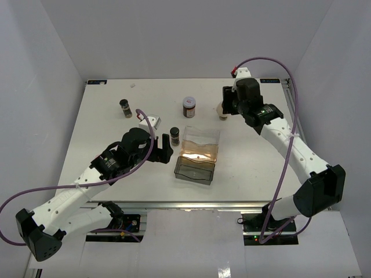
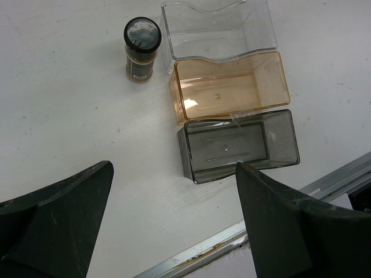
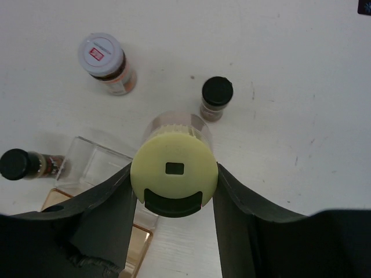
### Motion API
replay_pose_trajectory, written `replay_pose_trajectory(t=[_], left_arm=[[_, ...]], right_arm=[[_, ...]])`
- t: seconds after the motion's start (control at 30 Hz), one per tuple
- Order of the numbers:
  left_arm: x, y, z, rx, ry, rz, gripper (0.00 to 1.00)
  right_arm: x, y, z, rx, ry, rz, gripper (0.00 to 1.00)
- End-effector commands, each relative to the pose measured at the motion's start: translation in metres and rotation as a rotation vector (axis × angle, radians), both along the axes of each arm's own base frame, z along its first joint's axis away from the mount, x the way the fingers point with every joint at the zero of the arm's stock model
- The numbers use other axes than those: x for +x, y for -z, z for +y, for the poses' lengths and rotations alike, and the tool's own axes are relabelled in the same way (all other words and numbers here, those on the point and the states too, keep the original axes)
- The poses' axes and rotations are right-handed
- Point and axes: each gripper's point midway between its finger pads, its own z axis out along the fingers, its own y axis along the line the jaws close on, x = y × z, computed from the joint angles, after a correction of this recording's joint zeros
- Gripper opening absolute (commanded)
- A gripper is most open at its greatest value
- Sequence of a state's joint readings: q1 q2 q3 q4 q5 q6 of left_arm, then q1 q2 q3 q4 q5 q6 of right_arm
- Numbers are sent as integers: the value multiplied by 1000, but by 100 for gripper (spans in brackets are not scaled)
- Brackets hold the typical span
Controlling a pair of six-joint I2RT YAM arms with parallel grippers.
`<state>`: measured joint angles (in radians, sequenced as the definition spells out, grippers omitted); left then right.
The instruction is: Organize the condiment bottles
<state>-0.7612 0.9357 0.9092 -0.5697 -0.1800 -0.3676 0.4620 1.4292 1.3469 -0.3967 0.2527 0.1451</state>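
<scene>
Bottle with yellow-green cap (image 3: pixel 174 172): gripped at the cap by the right tool (image 3: pixel 174 176), one finger pressed to each side. Its long axis is tilted, the cap points back at the wrist camera, and the clear body just shows past the rim. Whether its base rests on the desk (image 1: pixel 104 150) cannot be told.
Left tool (image 2: pixel 174 229): fingers spread wide with nothing between them, hanging over bare desk.
Bins: clear bin (image 2: pixel 217 26), orange bin (image 2: pixel 229 87) and smoky bin (image 2: pixel 240 145) lie long side to long side in a touching row straight ahead of the left tool. The smoky bin is nearest its fingers and the clear bin farthest.
Black-capped bottle by the bins (image 2: pixel 141 49): upright, cap up, brown contents. It stands ahead and to the left of the left tool, just beside the clear bin's short end.
White-capped bottle (image 3: pixel 104 58): upright, with a red label on the cap and brown contents. It stands ahead and to the left of the right tool, apart from it.
Black-capped bottle ahead of the right tool (image 3: pixel 216 97): upright, cap up, brownish contents. It stands slightly to the right of the held cap, apart from it.
Far black-capped bottle (image 1: pixel 126 108): upright and standing alone, well apart from the left tool, off to its left.
</scene>
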Motion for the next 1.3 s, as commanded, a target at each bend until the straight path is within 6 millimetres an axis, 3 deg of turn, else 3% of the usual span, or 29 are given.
replay_pose_trajectory(t=[0.0,0.27,0.7,1.03,1.27], left_arm=[[1,-11,6,-14,-30,-27,98],[2,-10,11,-2,-49,-31,98],[4,-12,10,-11,-60,-39,98],[4,-15,15,-16,-80,-54,98],[4,-16,15,-18,-80,-55,98]], right_arm=[[1,-11,42,-11,-101,-47,8],[-10,22,85,-41,-211,-20,8],[-18,69,104,-46,-280,51,8],[-26,84,131,-70,-333,70,8],[-25,100,137,-82,-337,96,8]])
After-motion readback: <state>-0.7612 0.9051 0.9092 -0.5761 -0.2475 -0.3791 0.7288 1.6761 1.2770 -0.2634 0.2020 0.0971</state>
